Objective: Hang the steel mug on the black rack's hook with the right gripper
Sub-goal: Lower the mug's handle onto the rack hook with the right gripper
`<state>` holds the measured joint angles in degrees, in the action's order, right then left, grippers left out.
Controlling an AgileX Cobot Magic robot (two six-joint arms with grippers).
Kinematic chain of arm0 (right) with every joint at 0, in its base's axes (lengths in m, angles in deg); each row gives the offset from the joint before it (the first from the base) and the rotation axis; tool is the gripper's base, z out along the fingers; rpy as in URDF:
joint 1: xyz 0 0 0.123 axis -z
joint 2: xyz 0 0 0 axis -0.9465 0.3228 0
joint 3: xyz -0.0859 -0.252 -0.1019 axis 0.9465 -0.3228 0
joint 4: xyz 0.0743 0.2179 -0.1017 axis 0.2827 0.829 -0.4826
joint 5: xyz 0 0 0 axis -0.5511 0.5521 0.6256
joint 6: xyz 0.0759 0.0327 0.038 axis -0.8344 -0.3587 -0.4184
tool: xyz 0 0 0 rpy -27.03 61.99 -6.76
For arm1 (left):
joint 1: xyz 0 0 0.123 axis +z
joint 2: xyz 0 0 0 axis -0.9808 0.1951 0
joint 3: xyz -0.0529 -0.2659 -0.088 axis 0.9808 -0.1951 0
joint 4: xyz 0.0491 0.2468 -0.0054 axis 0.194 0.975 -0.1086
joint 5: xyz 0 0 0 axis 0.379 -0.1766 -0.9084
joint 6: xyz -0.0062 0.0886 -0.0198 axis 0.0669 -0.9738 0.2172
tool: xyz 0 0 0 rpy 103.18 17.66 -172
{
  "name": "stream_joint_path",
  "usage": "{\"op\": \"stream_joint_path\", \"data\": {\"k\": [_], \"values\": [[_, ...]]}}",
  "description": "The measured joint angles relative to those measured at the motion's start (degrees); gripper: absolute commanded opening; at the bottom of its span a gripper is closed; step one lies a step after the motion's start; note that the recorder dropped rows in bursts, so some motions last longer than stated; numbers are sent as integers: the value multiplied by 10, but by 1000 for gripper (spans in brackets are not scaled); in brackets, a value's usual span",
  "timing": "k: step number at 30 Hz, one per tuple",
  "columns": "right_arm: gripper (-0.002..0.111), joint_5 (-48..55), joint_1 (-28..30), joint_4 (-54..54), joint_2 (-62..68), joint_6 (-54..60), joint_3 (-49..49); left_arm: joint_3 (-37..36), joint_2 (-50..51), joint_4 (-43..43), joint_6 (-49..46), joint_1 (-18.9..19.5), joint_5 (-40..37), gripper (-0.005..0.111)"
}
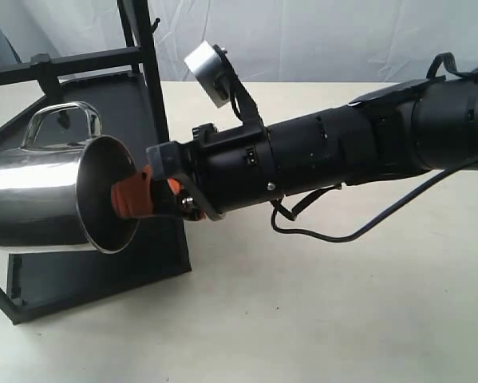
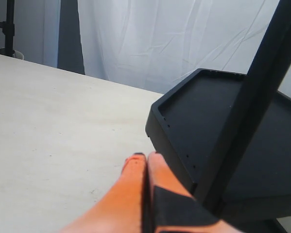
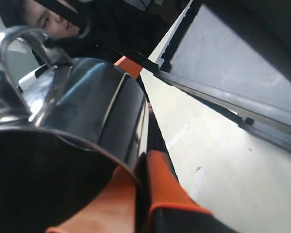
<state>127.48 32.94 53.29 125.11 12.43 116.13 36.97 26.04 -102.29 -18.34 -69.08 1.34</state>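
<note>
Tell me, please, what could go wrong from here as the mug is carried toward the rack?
1. The orange right tool pinches only the rim of the shiny steel mug, held sideways; it could slip or rotate.
2. The thin looped handle sits near the black metal rack's crossbar and might knock it.
3. I cannot make out the hook with certainty, so alignment looks unsure.

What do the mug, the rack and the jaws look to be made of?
Steel mug: polished metal, mirror reflections across its wall. Black rack: matte black, likely painted metal; thin square posts, no shine. Right gripper: its jaws look like smooth orange plastic, though that is uncertain.
</note>
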Motion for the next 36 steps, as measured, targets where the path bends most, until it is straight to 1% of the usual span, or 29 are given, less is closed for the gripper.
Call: {"op": "stream_joint_path", "data": {"k": [25,36], "values": [[-1,-44,0,0,1,-1,0,0,0,0,0,0,0,1],[-1,-13,-2,13,33,-2,5,0,0,-2,0,0,0,1]]}}
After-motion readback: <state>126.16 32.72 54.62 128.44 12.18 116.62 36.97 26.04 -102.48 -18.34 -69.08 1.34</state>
